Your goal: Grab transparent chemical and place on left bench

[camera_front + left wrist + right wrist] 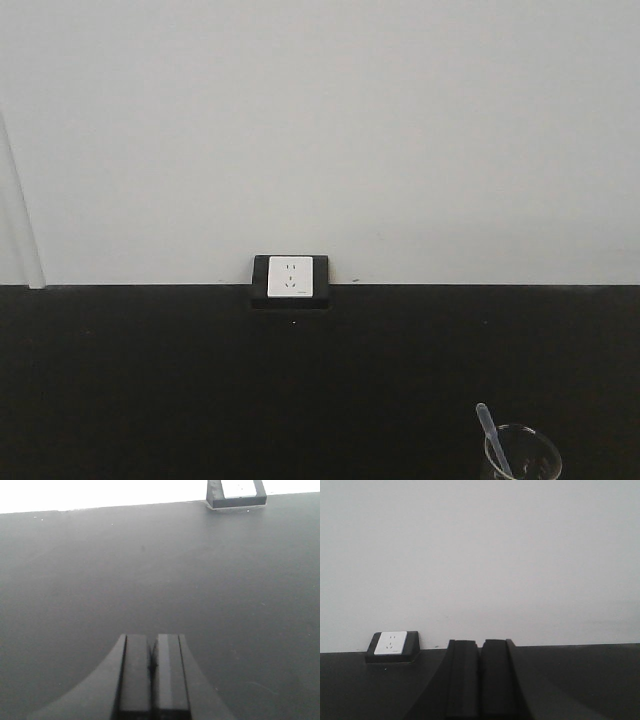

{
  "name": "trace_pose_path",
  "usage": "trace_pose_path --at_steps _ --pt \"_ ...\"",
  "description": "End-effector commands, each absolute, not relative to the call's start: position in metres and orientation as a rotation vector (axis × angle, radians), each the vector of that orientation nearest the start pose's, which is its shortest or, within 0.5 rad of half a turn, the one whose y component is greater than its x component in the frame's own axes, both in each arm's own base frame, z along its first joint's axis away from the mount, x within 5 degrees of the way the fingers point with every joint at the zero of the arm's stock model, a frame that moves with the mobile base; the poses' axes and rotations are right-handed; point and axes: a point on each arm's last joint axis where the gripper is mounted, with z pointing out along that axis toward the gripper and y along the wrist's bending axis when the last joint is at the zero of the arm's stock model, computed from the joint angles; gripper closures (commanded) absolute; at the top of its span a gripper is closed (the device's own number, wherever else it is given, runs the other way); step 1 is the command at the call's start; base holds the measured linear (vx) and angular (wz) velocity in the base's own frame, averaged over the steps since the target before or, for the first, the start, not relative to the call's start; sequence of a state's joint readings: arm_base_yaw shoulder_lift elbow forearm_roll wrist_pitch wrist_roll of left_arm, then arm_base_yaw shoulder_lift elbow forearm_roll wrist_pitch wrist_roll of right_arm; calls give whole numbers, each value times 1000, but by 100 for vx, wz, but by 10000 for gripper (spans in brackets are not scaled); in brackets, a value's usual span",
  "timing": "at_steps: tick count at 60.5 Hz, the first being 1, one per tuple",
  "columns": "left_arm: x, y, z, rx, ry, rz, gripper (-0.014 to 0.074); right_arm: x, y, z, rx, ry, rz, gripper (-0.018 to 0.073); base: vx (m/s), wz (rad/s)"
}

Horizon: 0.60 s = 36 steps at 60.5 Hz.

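Observation:
The transparent chemical (524, 456), a small clear glass beaker with a plastic dropper (492, 435) leaning in it, stands at the bottom right of the front view, cut off by the frame edge. Neither wrist view shows it. My left gripper (152, 642) is shut with nothing between its fingers, low over bare black worktop (100, 580). My right gripper (480, 642) is also shut and empty, pointing at the white wall above the worktop's back edge. The left bench is out of view. Neither arm shows in the front view.
This black worktop (150, 380) carries a white power socket (290, 277) in a black housing against the plain white wall (320, 130). The socket (237, 489) lies far ahead to the right of my left gripper. For my right gripper the socket (390, 643) sits to the left.

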<state>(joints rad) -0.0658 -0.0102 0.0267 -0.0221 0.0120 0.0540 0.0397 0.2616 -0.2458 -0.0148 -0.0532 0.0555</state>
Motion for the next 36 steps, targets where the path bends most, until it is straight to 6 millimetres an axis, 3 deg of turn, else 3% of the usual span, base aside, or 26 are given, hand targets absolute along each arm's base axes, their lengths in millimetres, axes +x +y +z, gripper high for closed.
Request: trace_pose_path --at_steps 1,12,24,36 --pt "55 -4 206 64 1429 -35 600 94 4 315 -16 1380 45 559 0 0" --pt "55 -4 206 64 1429 -35 600 124 5 319 -14 1385 53 554 0 0" --pt "55 -4 206 64 1429 -35 600 150 6 306 -20 1446 52 514 0 0" --pt "55 -4 206 64 1429 -35 600 169 9 292 -77 1528 28 383 0 0"
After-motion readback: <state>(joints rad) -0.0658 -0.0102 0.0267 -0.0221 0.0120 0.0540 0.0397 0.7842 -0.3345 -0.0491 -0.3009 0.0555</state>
